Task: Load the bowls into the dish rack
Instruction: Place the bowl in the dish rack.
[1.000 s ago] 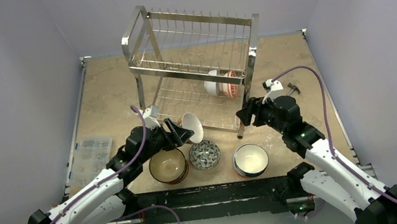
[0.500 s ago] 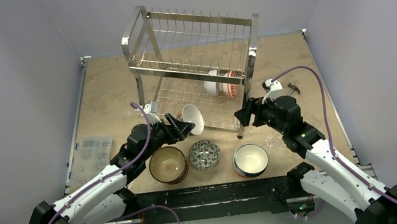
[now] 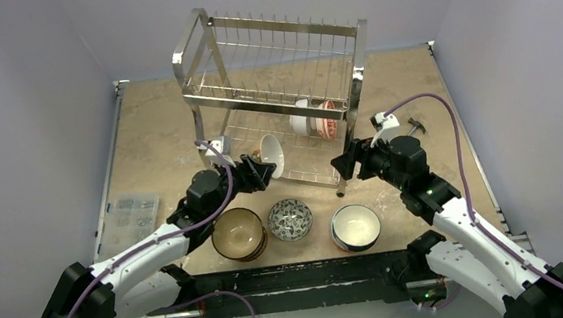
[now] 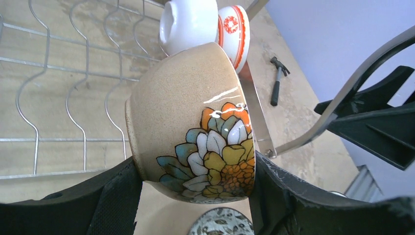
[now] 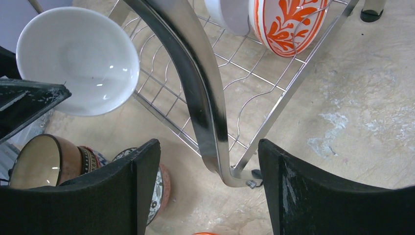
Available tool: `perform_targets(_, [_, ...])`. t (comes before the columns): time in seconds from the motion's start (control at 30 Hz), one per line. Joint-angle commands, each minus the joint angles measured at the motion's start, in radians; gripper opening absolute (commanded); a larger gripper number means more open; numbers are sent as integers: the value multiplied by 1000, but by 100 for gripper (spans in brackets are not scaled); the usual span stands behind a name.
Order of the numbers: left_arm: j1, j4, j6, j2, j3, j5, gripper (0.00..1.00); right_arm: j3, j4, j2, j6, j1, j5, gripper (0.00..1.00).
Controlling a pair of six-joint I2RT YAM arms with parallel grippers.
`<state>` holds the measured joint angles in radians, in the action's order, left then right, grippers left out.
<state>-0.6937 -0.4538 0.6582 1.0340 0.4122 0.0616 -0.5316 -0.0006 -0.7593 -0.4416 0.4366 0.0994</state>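
Note:
My left gripper (image 3: 261,171) (image 4: 195,196) is shut on a tan bowl (image 3: 271,154) (image 4: 186,112) with a painted flower and a white inside (image 5: 78,61). It holds the bowl on edge at the front of the lower tier of the dish rack (image 3: 357,75). On that tier a white bowl (image 3: 302,119) (image 4: 188,22) and a red-patterned bowl (image 3: 328,120) (image 5: 288,24) stand on edge. My right gripper (image 3: 344,163) (image 5: 209,191) is open, its fingers either side of the rack's front right leg (image 5: 195,83) without touching it. A brown bowl (image 3: 237,233), a dark patterned bowl (image 3: 289,219) and a white-lined bowl (image 3: 354,226) sit on the table in front.
A small hammer (image 3: 415,123) (image 4: 276,81) lies on the table to the right of the rack. A clear plastic box of small parts (image 3: 128,220) sits at the left edge. Grey walls close in the table on three sides.
My left arm has carried the tan bowl a little way forward at the rack's lower tier. My right gripper has opened a little wider and barely shifted.

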Motion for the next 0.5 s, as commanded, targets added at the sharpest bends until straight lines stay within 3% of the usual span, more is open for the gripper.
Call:
perform_targets(0.0, [7,-221,-136,39,86,36,0,8,40,5,28,-4,36,75])
perform_targets(0.47, [40,-335,-285,317,213,30,0,10,47,3,39,-4,57,76])
